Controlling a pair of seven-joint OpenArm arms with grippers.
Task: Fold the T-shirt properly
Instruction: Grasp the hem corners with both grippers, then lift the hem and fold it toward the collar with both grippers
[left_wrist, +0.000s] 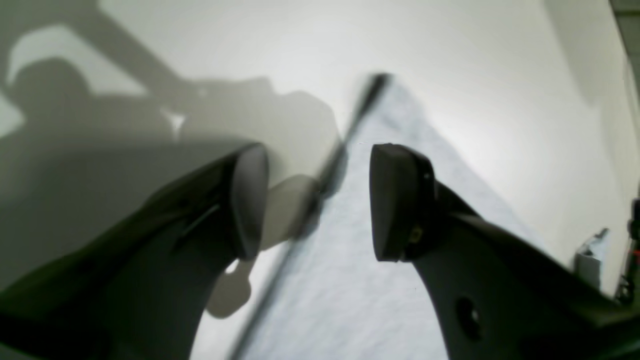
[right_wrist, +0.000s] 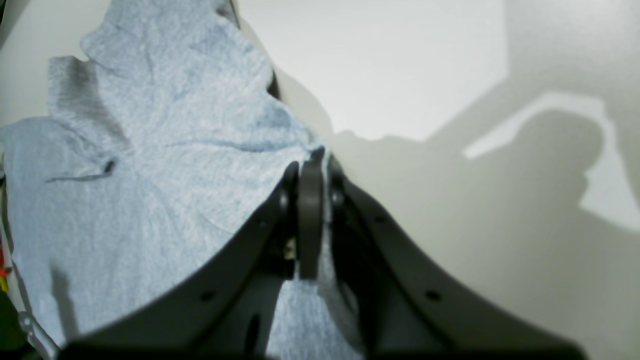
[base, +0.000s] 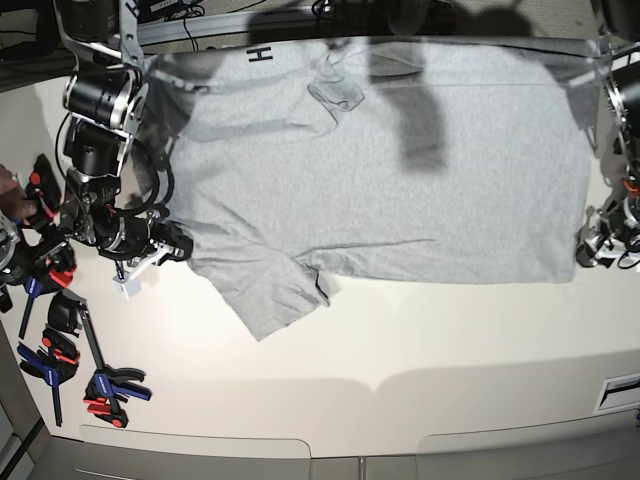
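Note:
The light grey T-shirt (base: 400, 180) lies spread flat across the back of the white table (base: 400, 340), plain side up. One sleeve (base: 270, 290) points toward the front, and a black letter H (base: 260, 55) shows at the far edge. My right gripper (right_wrist: 312, 165) is shut on the shirt's edge near that sleeve, and in the base view it (base: 183, 248) sits at the shirt's left side. My left gripper (left_wrist: 315, 200) is open and low over the shirt's edge (left_wrist: 350, 260); one finger is above cloth, the other above bare table. In the base view it (base: 583, 247) is at the shirt's right bottom corner.
Several blue, black and red clamps (base: 70, 350) lie at the table's left edge. A white label (base: 620, 390) is at the right edge. Cables and gear (base: 170, 15) sit behind the shirt. A metal bracket (left_wrist: 590, 255) stands beside the table.

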